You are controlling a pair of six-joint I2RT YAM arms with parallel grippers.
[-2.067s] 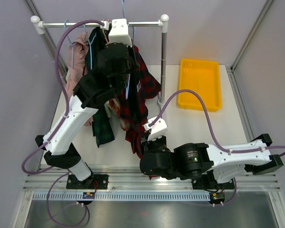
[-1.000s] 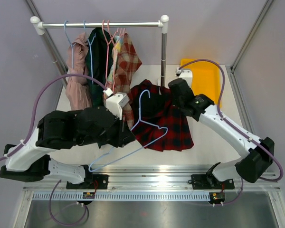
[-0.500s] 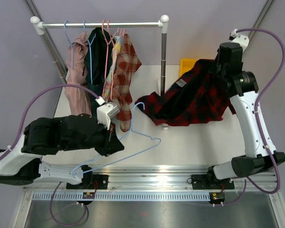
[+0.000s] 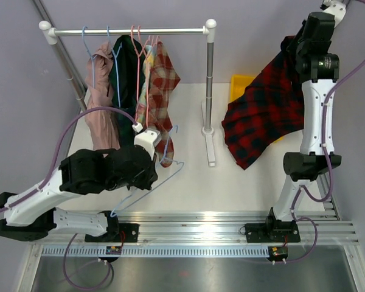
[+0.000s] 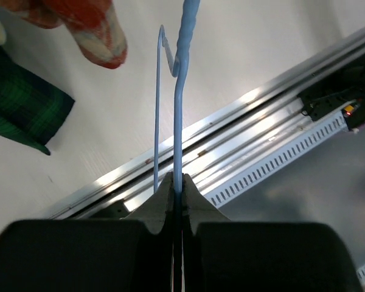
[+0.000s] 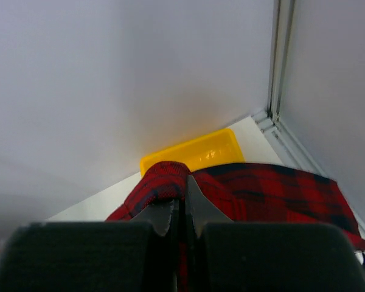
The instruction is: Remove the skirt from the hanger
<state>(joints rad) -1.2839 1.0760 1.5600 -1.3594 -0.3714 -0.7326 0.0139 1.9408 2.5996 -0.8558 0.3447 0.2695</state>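
The red and black plaid skirt (image 4: pixel 264 112) hangs free in the air at the right, held by my right gripper (image 4: pixel 297 47), which is shut on its upper edge high above the yellow tray. In the right wrist view the jaws pinch a fold of the skirt (image 6: pixel 170 179) at my right gripper (image 6: pixel 184 201). My left gripper (image 4: pixel 151 176) is shut on the bare blue hanger (image 4: pixel 160 175), well above the table's near left. In the left wrist view the hanger wire (image 5: pixel 177 115) runs up from the closed left gripper (image 5: pixel 177 185).
A clothes rack (image 4: pixel 208 79) stands at the back with several garments on hangers (image 4: pixel 134 79). The yellow tray (image 4: pixel 242 84) lies at the back right, partly hidden by the skirt. A metal rail (image 4: pixel 194 219) runs along the near edge.
My right gripper has lifted the skirt up and further right, off the hanger, so it now hangs vertically. My left gripper has pulled the empty blue hanger back toward the near left.
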